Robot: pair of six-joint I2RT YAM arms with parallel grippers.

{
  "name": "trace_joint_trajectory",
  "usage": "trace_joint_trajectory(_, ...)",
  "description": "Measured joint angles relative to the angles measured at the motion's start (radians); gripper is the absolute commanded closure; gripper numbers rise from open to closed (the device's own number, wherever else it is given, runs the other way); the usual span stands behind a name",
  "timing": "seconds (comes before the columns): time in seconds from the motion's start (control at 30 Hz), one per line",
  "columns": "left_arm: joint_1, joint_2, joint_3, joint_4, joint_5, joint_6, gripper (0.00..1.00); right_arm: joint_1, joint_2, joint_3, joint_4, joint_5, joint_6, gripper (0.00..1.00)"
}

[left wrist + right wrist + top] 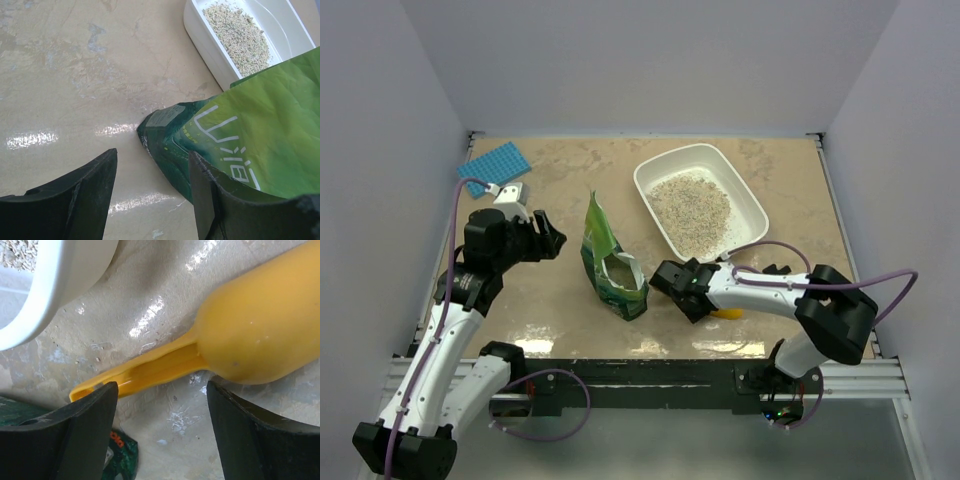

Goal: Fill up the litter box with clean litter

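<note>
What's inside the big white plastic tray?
A loose heap of pale beige sandy granules fills the middle of the white rectangular plastic tray. The tray floor beneath the heap is covered.

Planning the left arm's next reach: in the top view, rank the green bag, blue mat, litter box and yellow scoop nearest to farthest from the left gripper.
1. green bag, just right of the left gripper.
2. blue mat, far left corner.
3. litter box, far right half.
4. yellow scoop, near right side.

Bright, even light, white glare streaks on the table [30, 139], scoop [260, 330] slightly soft
</note>
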Motion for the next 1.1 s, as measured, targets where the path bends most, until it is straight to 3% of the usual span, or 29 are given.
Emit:
trace_joint_trajectory(0.07,-0.002,0.0,0.0,0.0,-0.004,0.001,0.37,0.0,0.007,0.001,0.011,0.0,-0.006,0.37)
trace_joint_trajectory(0.2,-0.01,0.0,0.0,0.0,-0.013,0.004,0.37,-0.001,0.015,0.001,0.03,-0.008,-0.016,0.44)
trace_joint_trajectory(0.3,-0.012,0.0,0.0,0.0,-0.018,0.007,0.37,-0.001,0.017,-0.004,0.043,-0.015,-0.022,0.56)
trace_joint_trajectory(0.33,-0.012,0.0,0.0,0.0,-0.019,0.007,0.37,-0.001,0.016,-0.009,0.052,-0.017,-0.023,0.71)
trace_joint_trajectory(0.43,-0.012,0.0,-0.003,0.0,-0.021,0.008,0.37,-0.001,0.014,-0.019,0.083,-0.018,-0.032,1.0)
trace_joint_trajectory(0.77,-0.012,-0.005,-0.015,0.0,-0.025,0.008,0.37,0.001,-0.106,-0.129,0.105,-0.038,-0.024,1.0)
trace_joint_trajectory(1.1,-0.013,-0.006,-0.015,0.0,-0.008,0.024,0.37,0.089,-0.412,-0.186,-0.139,-0.037,0.04,1.0)
